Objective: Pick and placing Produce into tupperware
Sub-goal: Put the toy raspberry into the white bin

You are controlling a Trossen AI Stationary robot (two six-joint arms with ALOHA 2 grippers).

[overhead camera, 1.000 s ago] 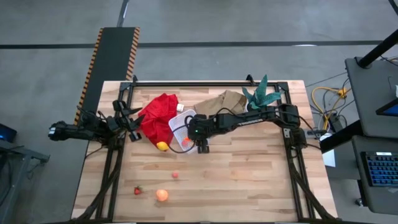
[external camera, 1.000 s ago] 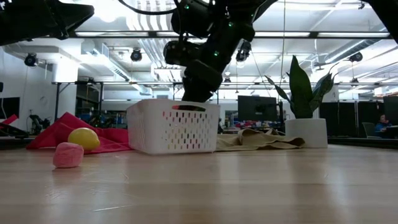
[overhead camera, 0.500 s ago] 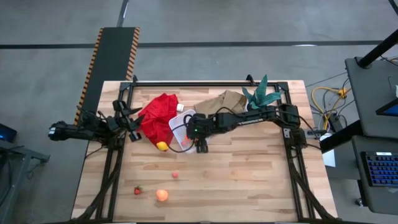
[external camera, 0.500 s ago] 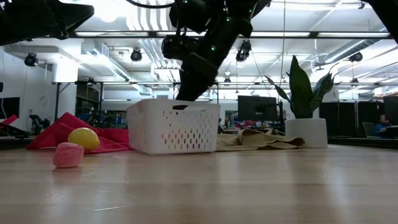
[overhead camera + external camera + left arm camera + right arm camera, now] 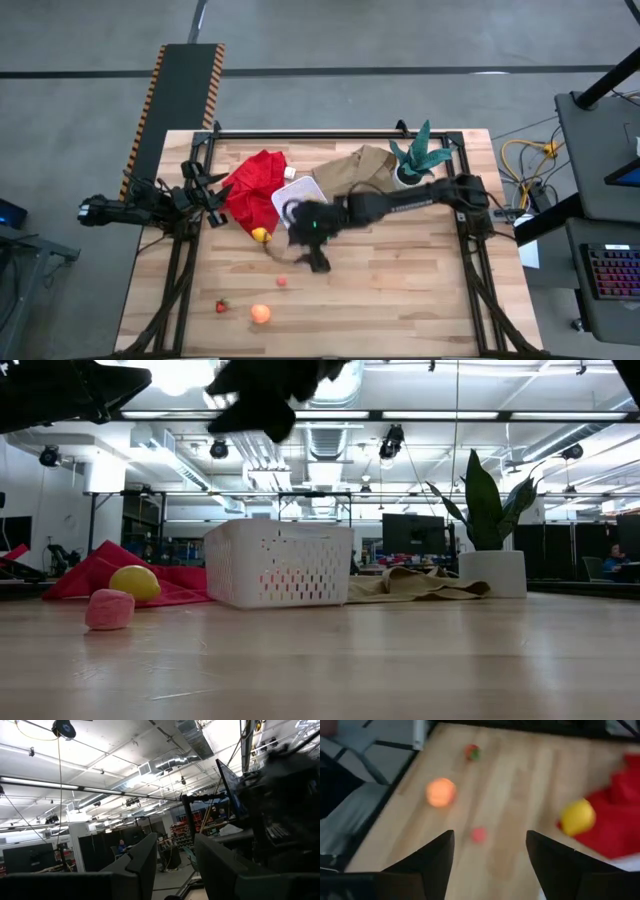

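The white tupperware (image 5: 297, 198) stands mid-table, its near wall (image 5: 278, 563) perforated. A yellow lemon (image 5: 260, 235) lies at the edge of the red cloth (image 5: 256, 185). A pink piece (image 5: 282, 282), a red berry (image 5: 221, 306) and an orange ball (image 5: 260, 314) lie nearer the front. My right gripper (image 5: 490, 837) is open and empty, in the air near the tupperware's near side (image 5: 312, 255), above the pink piece (image 5: 479, 834). My left gripper (image 5: 175, 845) waits open at the table's left edge (image 5: 215, 200), pointing up into the room.
A brown cloth and a potted plant (image 5: 420, 155) sit at the far right behind the tupperware. Bare wood spreads over the near right of the table (image 5: 400, 300). Black frame rails run along both side edges.
My right gripper has risen out of the tupperware and swung toward the table's near edge, tipping up as it went. It now hangs blurred above the open wood. The tupperware and the loose produce have kept their places.
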